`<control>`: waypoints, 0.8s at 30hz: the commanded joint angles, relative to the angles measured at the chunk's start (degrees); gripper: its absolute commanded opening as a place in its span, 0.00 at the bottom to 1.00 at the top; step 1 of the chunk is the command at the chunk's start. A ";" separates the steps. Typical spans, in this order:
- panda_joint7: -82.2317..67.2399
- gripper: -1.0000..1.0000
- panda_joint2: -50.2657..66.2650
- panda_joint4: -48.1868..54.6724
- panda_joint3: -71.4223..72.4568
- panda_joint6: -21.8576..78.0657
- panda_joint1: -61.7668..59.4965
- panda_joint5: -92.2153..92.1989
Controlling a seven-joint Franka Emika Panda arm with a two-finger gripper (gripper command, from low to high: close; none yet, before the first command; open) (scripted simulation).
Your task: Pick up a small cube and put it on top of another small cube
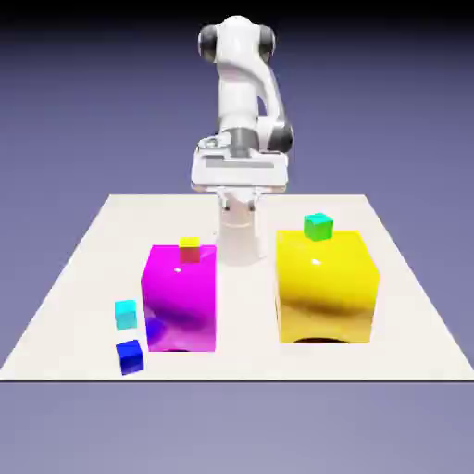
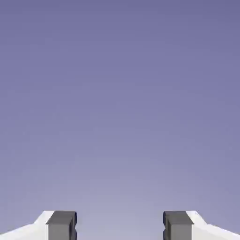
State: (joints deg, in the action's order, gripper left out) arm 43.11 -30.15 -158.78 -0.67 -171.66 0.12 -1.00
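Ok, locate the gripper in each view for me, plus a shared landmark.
Exterior view: gripper just above the picture's middle, in front of the arm's base.
Hand view: gripper along the bottom edge, jaws open.
Shared landmark: the blue-violet backdrop.

The large magenta block and large yellow block look glossy and smooth, with bright highlights like polished plastic; the pale counter appears smooth and matt; the white arm shows a smooth, plastic-like shell; the claw's grey tips look matt.
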 commanded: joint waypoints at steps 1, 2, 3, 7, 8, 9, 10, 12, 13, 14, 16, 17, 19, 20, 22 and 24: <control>0.55 0.50 2.08 1.84 -0.56 1.95 -0.47 -0.84; 1.09 0.50 4.16 3.68 -1.12 3.89 -0.94 -1.67; 1.63 0.50 6.23 5.52 -1.67 5.84 -1.41 -2.50; 3.81 0.50 14.54 12.89 -3.91 13.62 -3.29 -5.84; 4.36 0.50 16.61 14.73 -4.46 15.56 -3.76 -6.67; 4.90 0.50 18.69 16.57 -5.02 17.51 -4.22 -7.51; 5.45 0.50 20.77 18.41 -5.58 19.45 -4.69 -8.34; 6.54 0.50 24.92 22.09 -6.70 23.34 -5.63 -10.01; 7.08 0.50 27.00 23.93 -7.25 25.29 -6.10 -10.84; 7.63 0.50 29.07 25.77 -7.81 27.24 -6.57 -11.68; 8.71 0.50 33.23 29.45 -8.93 31.13 -7.51 -13.35; 9.26 0.50 35.30 31.29 -9.49 33.07 -7.98 -14.18; 10.35 0.50 39.46 34.97 -10.60 36.96 -8.92 -15.85; 10.89 0.50 41.53 36.81 -11.16 38.91 -9.39 -16.68; 11.98 0.50 45.69 40.49 -12.28 42.80 -10.33 -18.35; 13.07 0.50 49.84 44.17 -13.39 46.69 -11.26 -20.02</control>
State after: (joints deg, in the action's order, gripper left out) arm 56.18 19.68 -114.61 -14.07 -124.98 -11.14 -21.02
